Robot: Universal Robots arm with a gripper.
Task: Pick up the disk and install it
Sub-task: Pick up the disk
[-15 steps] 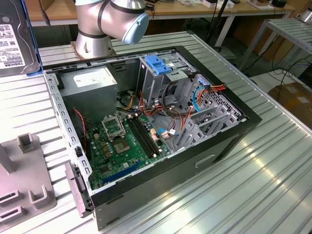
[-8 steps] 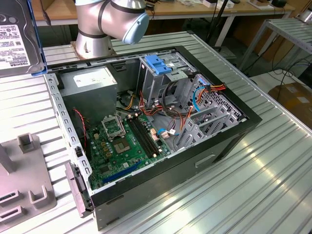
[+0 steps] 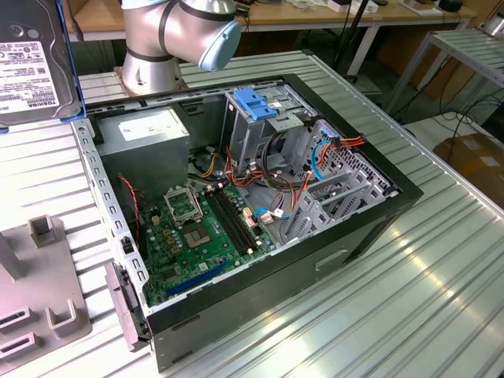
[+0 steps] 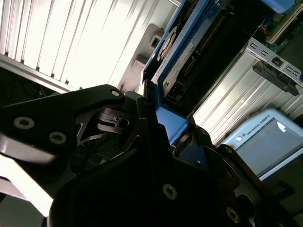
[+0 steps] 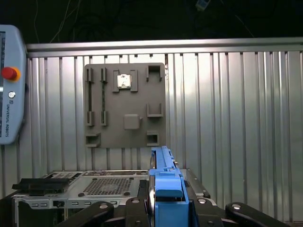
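Black gripper [image 5: 165, 204] clamped on blue-bracketed black-and-silver disk [image 3: 31, 59], aloft at ten o'clock from open dark computer case [image 3: 260, 303]. Risk: narrow edge grip; disk may tilt, fouling grey metal cage [image 3: 244, 138].

Bright, even overhead light fills the exterior view. The ribbed metal table [image 3: 425, 276] carries a broad pale sheen at 4 o'clock, and the arm's joint [image 3: 206, 31] shows soft highlights at 12 o'clock. Inside the computer case [image 3: 260, 287], shadow gathers along the wall toward 9 o'clock. The disk [image 3: 31, 55] at 10 o'clock looks slightly soft. In the second wrist view the table burns out to white glare, while the gripper [image 4: 171, 124] is a near-black, underexposed mass. In the first wrist view the table is lit flat and evenly, with darkness beyond it.
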